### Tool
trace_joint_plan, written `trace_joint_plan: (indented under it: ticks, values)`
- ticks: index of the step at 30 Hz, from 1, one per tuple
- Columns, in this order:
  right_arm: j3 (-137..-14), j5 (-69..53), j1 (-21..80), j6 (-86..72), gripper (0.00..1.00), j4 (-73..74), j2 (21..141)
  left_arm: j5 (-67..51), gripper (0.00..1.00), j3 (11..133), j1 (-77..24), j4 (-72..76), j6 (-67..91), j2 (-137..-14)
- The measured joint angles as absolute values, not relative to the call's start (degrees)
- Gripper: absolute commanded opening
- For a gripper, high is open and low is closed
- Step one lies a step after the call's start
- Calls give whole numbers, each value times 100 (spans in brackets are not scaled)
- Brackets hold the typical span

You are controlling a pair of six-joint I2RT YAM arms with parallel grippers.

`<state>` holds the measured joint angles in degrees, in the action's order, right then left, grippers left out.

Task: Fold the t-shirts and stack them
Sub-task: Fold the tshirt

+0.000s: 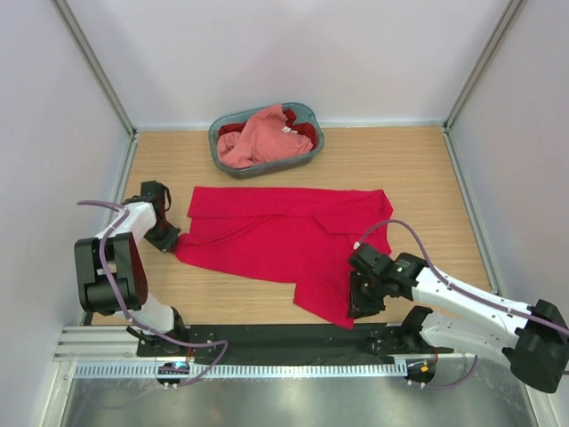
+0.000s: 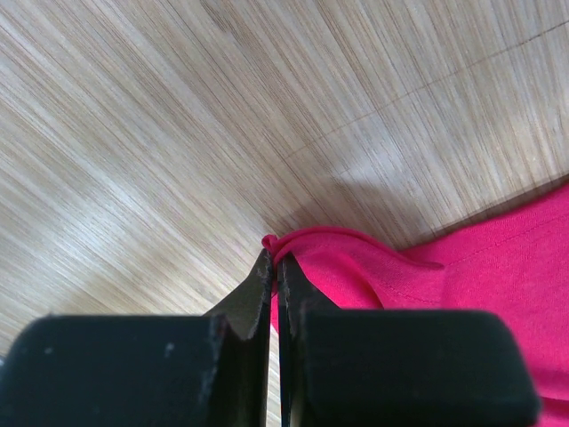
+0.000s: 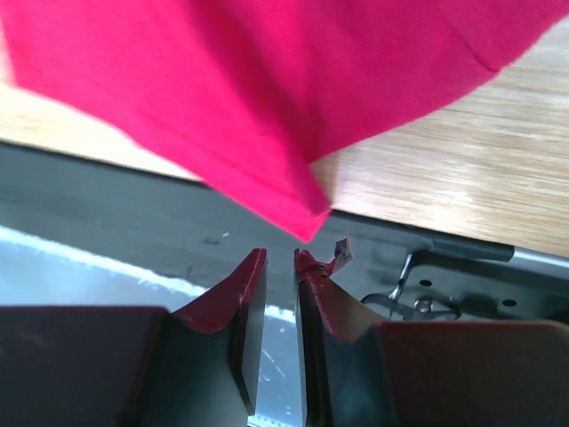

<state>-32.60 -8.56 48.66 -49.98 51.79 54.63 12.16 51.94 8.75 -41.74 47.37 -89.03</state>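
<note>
Your crimson t-shirt (image 1: 276, 236) lies flat on the table (image 1: 427, 178), long axis 9 to 3 o'clock. Left pincer (image 2: 274, 267) is clamped on its 9 o'clock corner. The 5 o'clock corner sits just past your right pincer (image 3: 280, 262), at its 12. Those jaws are a narrow slit with nothing inside.

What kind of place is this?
Probably a robot lab cell: white walls enclose a wooden table, two arms are bolted at its edge, and a red shirt lies spread for folding.

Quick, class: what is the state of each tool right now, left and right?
Left tool: closed, pinching the edge of the crimson t-shirt.
Right tool: slightly open, holding nothing; the shirt's corner lies just beyond its tips.
</note>
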Motion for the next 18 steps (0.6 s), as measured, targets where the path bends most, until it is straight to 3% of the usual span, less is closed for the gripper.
trace_joint_plan:
  ticks: [6,18]
  values:
    - [-2724,-867,4904,-5164,34,4899,5857,1166,0,5194,875,-4174,4733,-8903]
    - [-2705,-1052,4943,-5290,38,4414,6278,1083,0,5192,875,-4174,4751,-8903]
